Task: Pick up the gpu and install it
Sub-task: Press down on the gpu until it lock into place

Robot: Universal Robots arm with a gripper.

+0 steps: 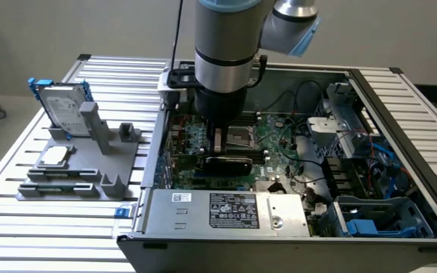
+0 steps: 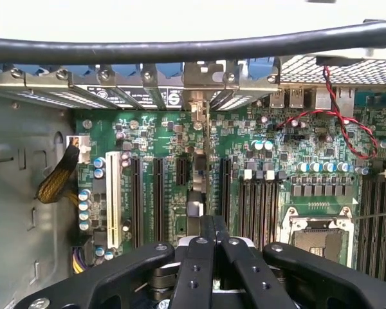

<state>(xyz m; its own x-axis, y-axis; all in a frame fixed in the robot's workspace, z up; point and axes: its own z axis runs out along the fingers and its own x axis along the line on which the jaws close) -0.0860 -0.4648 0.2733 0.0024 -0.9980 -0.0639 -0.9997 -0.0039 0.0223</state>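
The gpu stands edge-on over the motherboard inside the open computer case, its bracket at the case's rear slot wall. My gripper has its jaws shut empty just above its upper edge. The hard drive rests upright on the grey holder beside the case.

gripper: fingers squeezed together just above the gpu | gpu: thin, on edge, just past the fingertips | motherboard: green, beneath
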